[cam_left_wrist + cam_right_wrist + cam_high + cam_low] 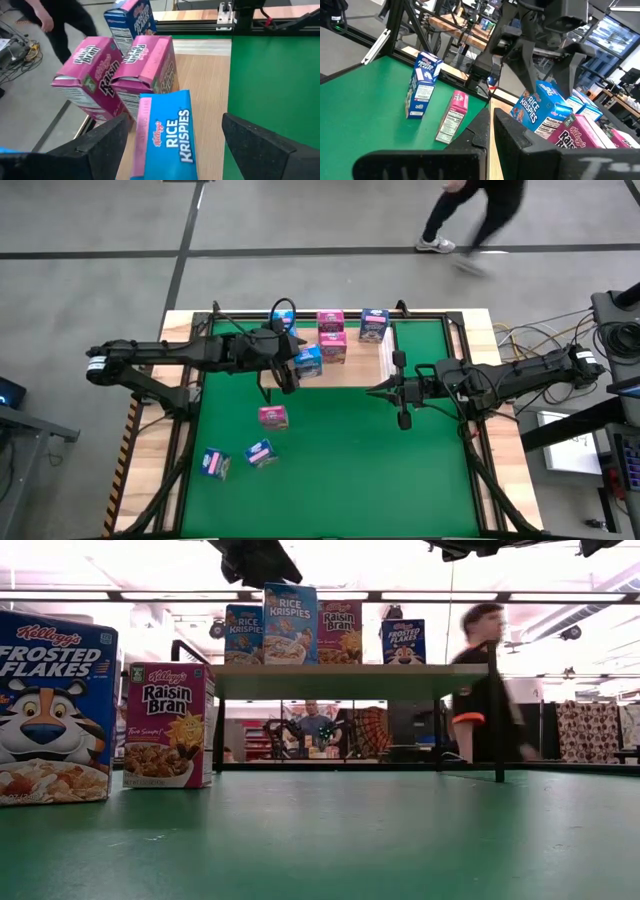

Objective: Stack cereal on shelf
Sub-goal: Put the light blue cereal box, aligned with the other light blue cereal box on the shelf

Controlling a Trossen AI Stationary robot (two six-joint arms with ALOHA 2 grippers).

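The shelf is a light-wood board at the far edge of the green mat. On it stand two pink Raisin Bran boxes, a dark blue box and a light blue box. A light blue Rice Krispies box stands upright on the shelf's near left part. My left gripper is open, with one finger on either side of this box's top. My right gripper is shut and hovers over the mat beside the shelf's near edge.
Three more cereal boxes are on the mat at the near left: a pink one and two dark blue ones. A person walks past beyond the far edge. Black frame rails border the mat.
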